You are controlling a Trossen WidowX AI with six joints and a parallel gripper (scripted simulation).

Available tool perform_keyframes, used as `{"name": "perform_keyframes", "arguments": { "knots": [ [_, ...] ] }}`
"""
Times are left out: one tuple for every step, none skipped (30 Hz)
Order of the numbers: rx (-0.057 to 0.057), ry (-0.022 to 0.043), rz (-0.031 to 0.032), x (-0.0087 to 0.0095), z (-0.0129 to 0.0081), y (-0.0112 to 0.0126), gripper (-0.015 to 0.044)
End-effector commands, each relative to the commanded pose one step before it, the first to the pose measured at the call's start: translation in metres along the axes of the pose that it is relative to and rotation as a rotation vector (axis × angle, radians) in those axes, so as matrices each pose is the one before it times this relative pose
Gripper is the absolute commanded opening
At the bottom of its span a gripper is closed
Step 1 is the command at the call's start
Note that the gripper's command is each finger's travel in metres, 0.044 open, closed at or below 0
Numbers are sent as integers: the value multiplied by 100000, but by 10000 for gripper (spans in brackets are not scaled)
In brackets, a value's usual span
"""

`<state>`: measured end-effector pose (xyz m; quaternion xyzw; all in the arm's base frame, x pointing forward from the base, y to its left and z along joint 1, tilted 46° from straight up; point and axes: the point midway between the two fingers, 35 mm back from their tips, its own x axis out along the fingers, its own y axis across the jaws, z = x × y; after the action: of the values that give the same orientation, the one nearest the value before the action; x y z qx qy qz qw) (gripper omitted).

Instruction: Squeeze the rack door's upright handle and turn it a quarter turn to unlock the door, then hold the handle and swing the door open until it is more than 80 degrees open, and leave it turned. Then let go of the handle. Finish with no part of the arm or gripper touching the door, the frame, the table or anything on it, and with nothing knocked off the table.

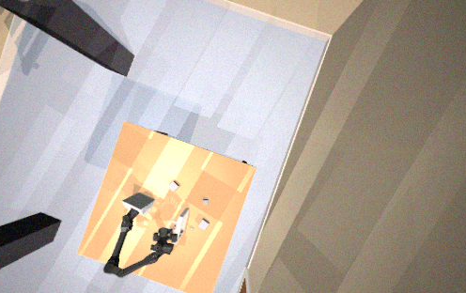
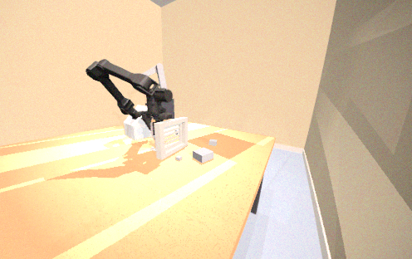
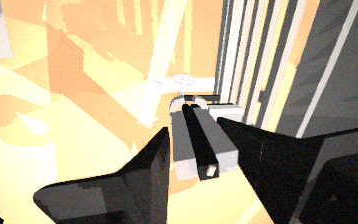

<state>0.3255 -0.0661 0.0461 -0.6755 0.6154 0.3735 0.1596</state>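
The rack frame [image 1: 180, 222] [image 2: 159, 142] stands upright on the table, pale, with white bars inside it. In the exterior view the barred door appears to lie in line with the frame. In the wrist view the bars [image 3: 252, 65] run up just right of the handle. The upright handle [image 3: 226, 150], grey with a black strip, stands between my fingers. My gripper [image 3: 192, 126] is pointed down around the handle. Its fingers are partly open, with slim gaps visible beside the handle. The handle's turn angle is unclear, and the arm hides the fingertips in the top view.
A block [image 1: 203, 224] [image 2: 203, 155], a smaller block [image 1: 205, 201] [image 2: 213, 142] and a tiny cube [image 1: 192, 228] [image 2: 179, 158] lie beyond the frame. Another block [image 1: 174, 186] lies farther back. A white box [image 1: 139, 202] [image 2: 135, 128] stands by the arm's base.
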Motion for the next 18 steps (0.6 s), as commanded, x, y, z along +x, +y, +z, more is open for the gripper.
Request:
{"name": "perform_keyframes", "arguments": {
  "knots": [
    [-1033,-38,30,8,14,1,128],
    [0,0,0,0,0,0,101],
    [0,0,0,0,0,0,95],
    [0,0,0,0,0,0,88],
    [0,0,0,0,0,0,81],
    [0,0,0,0,0,0,75],
    [0,0,0,0,0,0,68],
    [0,0,0,0,0,0,61],
    [0,0,0,0,0,0,55],
    [0,0,0,0,0,0,48],
    [0,0,0,0,0,0,41],
    [0,0,0,0,0,0,35],
    [0,0,0,0,0,0,28],
    [0,0,0,0,0,0,21],
    [0,0,0,0,0,0,15],
    [0,0,0,0,0,0,13],
    [0,0,0,0,0,0,13],
    [0,0,0,0,0,0,13]
  ]
}}
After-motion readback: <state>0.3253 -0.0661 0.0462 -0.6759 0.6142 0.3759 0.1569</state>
